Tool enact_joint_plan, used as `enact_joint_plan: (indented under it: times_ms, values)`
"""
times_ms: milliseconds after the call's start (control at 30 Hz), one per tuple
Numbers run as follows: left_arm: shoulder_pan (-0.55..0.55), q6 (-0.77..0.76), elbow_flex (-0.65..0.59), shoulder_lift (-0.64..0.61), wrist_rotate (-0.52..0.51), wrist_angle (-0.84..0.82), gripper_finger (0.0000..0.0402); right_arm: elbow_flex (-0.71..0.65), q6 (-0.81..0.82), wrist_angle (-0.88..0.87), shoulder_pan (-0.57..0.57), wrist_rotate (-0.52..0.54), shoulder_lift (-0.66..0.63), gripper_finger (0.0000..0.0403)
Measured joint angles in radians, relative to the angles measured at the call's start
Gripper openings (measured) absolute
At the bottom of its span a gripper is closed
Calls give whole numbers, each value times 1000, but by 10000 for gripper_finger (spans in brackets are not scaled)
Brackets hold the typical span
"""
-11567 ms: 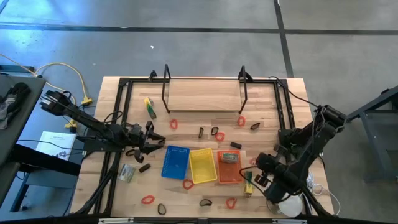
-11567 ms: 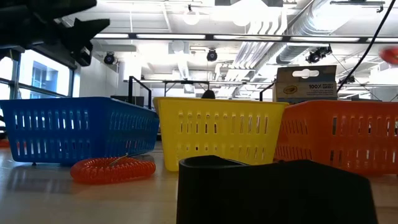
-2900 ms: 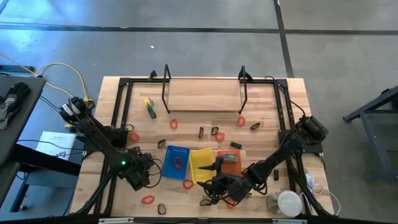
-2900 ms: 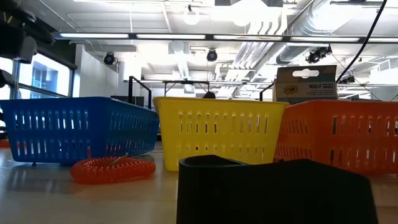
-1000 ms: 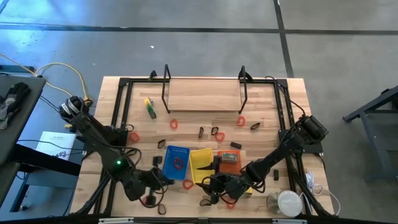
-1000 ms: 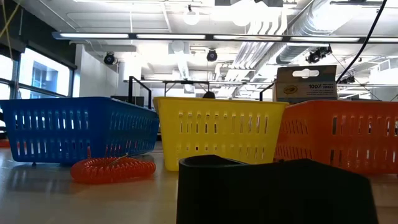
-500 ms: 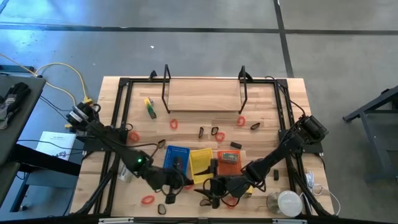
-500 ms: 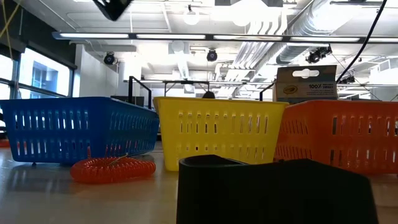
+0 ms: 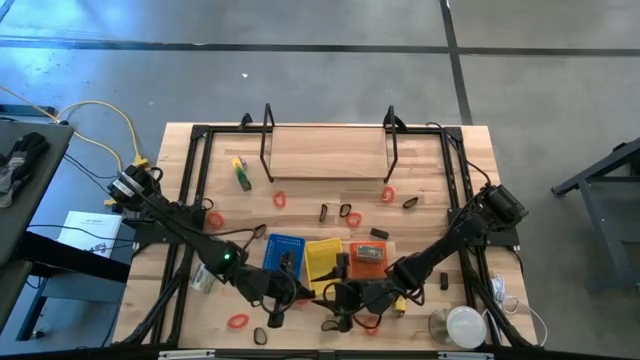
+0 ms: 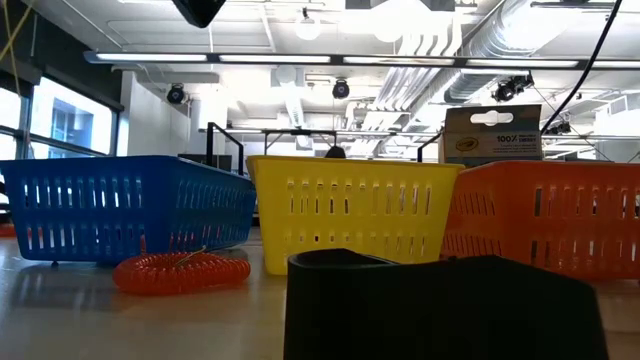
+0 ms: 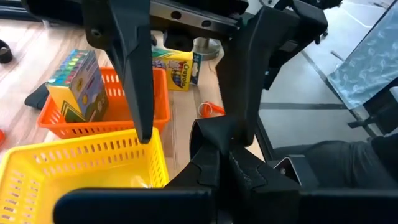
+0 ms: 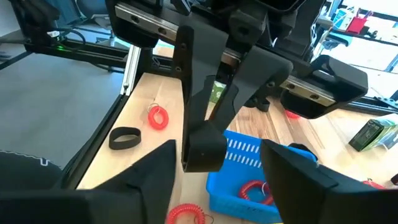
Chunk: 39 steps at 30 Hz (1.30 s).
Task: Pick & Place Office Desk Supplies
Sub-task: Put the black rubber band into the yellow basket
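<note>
Red coiled loop (image 10: 181, 271) lies on the table (image 9: 330, 165) just before the blue tray (image 10: 120, 205); it looks light and springy, so you should pinch one side of the coil. Your left hand (image 9: 285, 287) hangs shut on a black band near the yellow tray (image 9: 322, 262); your right hand (image 9: 337, 300) stands partly open, empty, beside it.

We see three trays side by side near the table's (image 9: 420, 150) front edge: one tray (image 9: 283, 258) on the left, a second (image 9: 322, 256) in the middle, a third (image 9: 366, 262) on the right. A coiled loop (image 10: 180, 271) lies just before the left tray, and a box (image 11: 79, 85) sits in the right one.
</note>
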Motion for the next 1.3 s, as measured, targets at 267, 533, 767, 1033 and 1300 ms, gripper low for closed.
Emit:
enact_joint_plan:
  times_ms: [267,533,767,1033,1300]
  values:
    - [0,0,0,0,-2,-3,1,0,-15,3,1,-7,0,91]
    - [0,1,0,0,-3,-6,1,0,-41,5,2,-7,0,6]
    - [0,1,0,0,-6,-6,3,0,-41,5,2,-5,0,3]
    - [-4,30,0,0,-11,-5,49,0,-41,-1,2,-3,0,3]
    - [-5,30,0,0,-14,-14,103,2,-27,-52,2,1,0,3]
